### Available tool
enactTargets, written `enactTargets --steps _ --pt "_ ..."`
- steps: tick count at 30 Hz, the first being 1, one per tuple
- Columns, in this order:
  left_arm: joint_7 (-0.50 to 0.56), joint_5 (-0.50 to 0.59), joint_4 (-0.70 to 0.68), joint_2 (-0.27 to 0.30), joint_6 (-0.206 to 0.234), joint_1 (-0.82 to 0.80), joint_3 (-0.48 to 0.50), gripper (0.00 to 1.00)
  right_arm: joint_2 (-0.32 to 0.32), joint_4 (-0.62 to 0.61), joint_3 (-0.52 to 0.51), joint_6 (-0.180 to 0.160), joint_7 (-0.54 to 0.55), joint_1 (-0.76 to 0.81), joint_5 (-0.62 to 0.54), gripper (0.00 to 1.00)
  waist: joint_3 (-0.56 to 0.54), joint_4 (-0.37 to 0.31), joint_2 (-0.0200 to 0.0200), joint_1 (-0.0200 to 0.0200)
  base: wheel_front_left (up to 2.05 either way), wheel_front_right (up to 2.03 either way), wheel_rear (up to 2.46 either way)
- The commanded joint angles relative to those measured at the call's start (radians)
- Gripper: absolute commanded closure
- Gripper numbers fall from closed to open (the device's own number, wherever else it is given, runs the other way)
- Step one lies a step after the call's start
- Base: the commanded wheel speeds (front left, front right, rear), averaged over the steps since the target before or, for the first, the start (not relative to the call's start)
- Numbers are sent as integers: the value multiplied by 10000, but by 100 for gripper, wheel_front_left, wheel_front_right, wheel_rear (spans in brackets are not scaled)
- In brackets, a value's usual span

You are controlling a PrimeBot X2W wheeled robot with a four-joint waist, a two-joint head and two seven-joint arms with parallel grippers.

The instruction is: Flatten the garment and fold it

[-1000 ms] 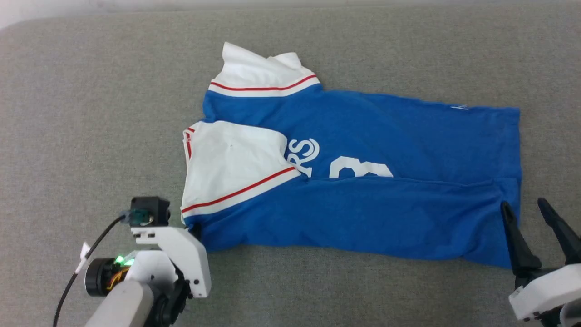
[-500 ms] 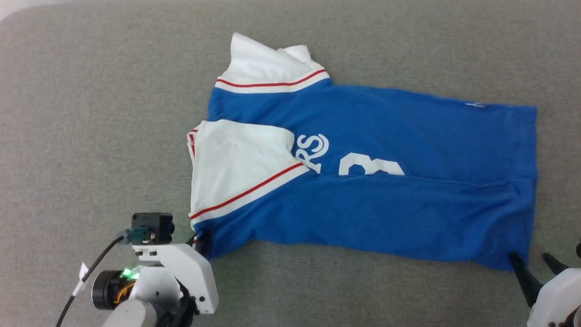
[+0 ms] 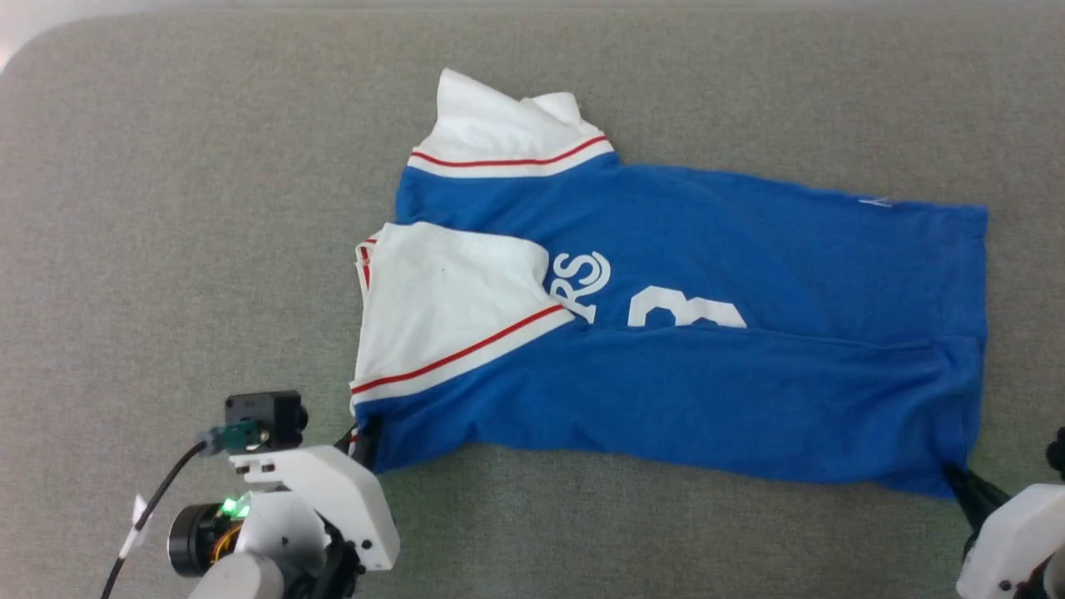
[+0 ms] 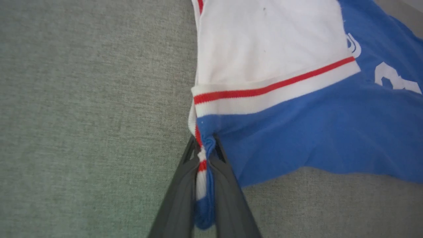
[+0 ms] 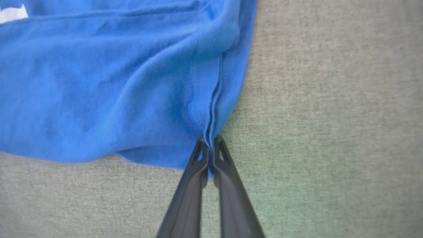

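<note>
Locate the garment [image 3: 749, 399] lying sideways across the middle of the grey surface [image 3: 166, 208], sleeve end toward the left, hem [image 3: 973, 333] toward the right. Note the near long side already turned over the body along a straight crease hiding the lower half of the printed number [image 3: 686, 312], with one white sleeve [image 3: 449, 308] laid inward on top. Note the far sleeve [image 3: 499, 133] projecting beyond the far edge, not folded in.

Check the left gripper [image 4: 205, 148]: fingers narrow, pinching the bunched near corner at the striped trim. Check the right gripper [image 5: 210, 140]: fingers closed on the near hem corner at the side seam.

Judge progress as early to middle: flattening largely done apart from shallow wrinkles near the hem, and one lengthwise fold in place. Remaining, by estimate: fold in the far side with its sleeve, then fold across the length.
</note>
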Motion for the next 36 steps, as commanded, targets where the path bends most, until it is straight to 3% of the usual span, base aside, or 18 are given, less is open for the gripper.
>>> enactTargets --steps 1,9,17,22,29,31,32,33,34,35,36 --pt "-156 -135 -119 -46 77 266 172 100 -42 -34 -69 -11 -100 -115 93 100 -296 -78 0 0 0 0 0" --pt "-444 -844 -1554 16 218 1409 843 100 -254 -1048 -904 -11 457 -87 341 100 -962 -217 0 0 0 0 0" --pt "-95 -903 -2684 349 637 2713 863 100 -444 -1354 -1732 -11 1208 424 340 100 -956 -245 0 0 0 0 0" --pt "-141 -1073 -2423 45 679 3028 656 100 -132 -1116 -1624 -11 1299 663 192 100 -866 -223 0 0 0 0 0" --pt "-309 -1302 -1063 -216 400 2911 533 100 1 -326 -1063 -11 1031 695 50 100 -939 -182 0 0 0 0 0" --pt "-431 -1317 -649 -259 267 2766 532 74 -15 -117 -948 -11 891 647 16 100 -985 -175 0 0 0 0 0" --pt "-480 -1351 -462 -301 200 2693 532 67 2 -17 -940 -11 773 593 -6 100 -1010 -178 0 0 0 0 0" --pt "-536 -1372 -286 -336 139 2617 535 55 -10 83 -906 -11 656 552 -56 98 -1041 -179 0 0 0 0 0" --pt "-589 -1376 -132 -361 83 2549 527 34 -43 159 -834 -11 535 524 -101 18 -1068 -183 0 0 0 0 0" --pt "-676 -1394 -22 -410 30 2482 539 0 -40 218 -806 -11 385 480 -97 0 -1092 -189 0 0 0 0 0" --pt "-790 -1398 58 -457 -5 2424 568 0 -21 280 -816 -11 256 444 -94 0 -1116 -197 0 0 0 0 0"
